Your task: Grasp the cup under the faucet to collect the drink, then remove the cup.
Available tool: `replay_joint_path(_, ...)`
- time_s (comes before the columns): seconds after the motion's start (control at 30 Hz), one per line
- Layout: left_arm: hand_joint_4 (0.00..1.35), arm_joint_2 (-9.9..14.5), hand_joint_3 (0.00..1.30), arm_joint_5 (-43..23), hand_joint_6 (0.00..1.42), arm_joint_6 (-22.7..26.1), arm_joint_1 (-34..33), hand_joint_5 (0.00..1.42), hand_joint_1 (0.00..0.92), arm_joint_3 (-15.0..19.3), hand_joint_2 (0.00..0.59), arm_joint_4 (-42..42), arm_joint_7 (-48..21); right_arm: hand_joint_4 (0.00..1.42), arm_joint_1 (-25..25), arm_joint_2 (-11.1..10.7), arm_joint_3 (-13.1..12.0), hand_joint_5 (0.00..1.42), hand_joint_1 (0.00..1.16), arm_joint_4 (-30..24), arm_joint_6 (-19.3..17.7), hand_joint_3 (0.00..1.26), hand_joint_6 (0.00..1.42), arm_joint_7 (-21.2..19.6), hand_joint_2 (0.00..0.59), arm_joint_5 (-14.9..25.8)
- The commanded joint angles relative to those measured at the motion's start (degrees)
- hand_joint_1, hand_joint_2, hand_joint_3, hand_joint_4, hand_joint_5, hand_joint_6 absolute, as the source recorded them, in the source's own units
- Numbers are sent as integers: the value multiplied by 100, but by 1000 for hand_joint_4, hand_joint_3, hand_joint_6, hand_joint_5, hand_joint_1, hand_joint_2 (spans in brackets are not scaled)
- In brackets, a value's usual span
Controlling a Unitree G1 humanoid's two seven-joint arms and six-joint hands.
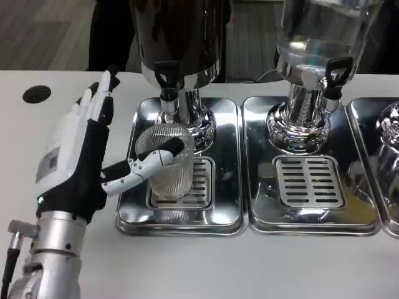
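A clear ribbed cup [169,175] stands upright on the drip grate [201,187] of the left steel tray [225,156], just below the black faucet [167,80] of the dark drink dispenser [177,31]. My left hand [84,156] is to the left of the cup. Its thumb [146,163] reaches across the cup's front and touches the rim area. The other fingers [98,99] point straight up, away from the cup, so nothing is gripped. The cup looks empty.
A second dispenser [318,37] with clear liquid stands on its own tray [312,187] to the right, and a third tray [380,162] begins at the right edge. A black round hole [36,94] sits in the table at the far left.
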Motion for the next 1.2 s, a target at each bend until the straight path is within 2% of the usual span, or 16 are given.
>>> replay_joint_path(0.03,0,48,0,-43,0,433,38,4,365,216,74,-570,-389,243,80,104,-1,195,603,-116,-75,343,46,25,586,74)
replay_joint_path(0.2,0,7,0,-4,0,803,-11,4,381,241,81,-910,-710,243,138,193,2,197,606,-198,-63,343,47,58,586,100)
replay_joint_path(0.33,0,-42,0,101,0,992,-103,4,383,96,82,-984,-856,243,186,244,11,198,608,-233,-65,343,47,81,586,115)
replay_joint_path(0.7,0,51,0,436,0,1535,-822,15,391,-256,94,-1000,-1506,251,262,350,-11,198,613,-349,-82,343,47,138,586,155)
replay_joint_path(0.97,0,107,0,556,0,1680,-1107,15,392,-399,95,-994,-1811,253,293,365,-43,198,616,-313,-118,343,47,136,586,181)
replay_joint_path(1.2,0,61,18,550,0,1686,-920,16,384,-480,100,-1234,-1803,250,303,389,-32,198,617,-298,-136,343,47,133,586,149)
